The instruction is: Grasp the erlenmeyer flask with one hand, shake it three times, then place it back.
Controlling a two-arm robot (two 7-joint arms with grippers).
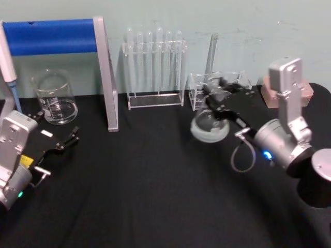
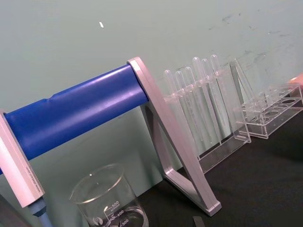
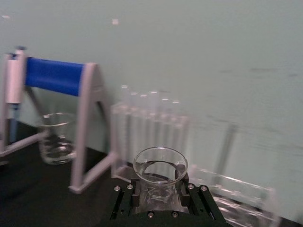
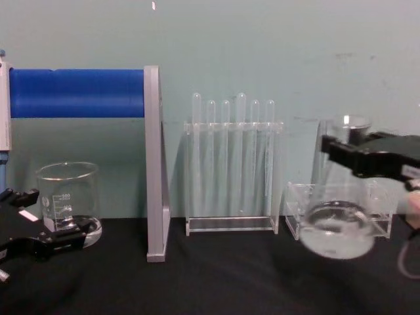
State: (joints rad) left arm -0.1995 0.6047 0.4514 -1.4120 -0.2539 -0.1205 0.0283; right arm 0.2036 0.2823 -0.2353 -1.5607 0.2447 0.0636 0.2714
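Right claw [image 1: 217, 99] clamped on the flask [image 4: 335, 230] neck
Flask upright, mouth up, long axis near vertical; left claw [image 1: 57, 126] parked, spread wide

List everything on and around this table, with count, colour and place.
erlenmeyer flask: one, clear, right rear, held by its neck.
beaker: one, clear, left rear.
test tubes: six, clear, upright in centre-rear rack.
low rack: one, clear, behind the flask.
stand: one, blue bar, silver leg, left rear.
pipette: one, white-blue, far left.
table: one, black.
left gripper: black, fingers open, near beaker.
right gripper: black, fingers shut on flask neck.
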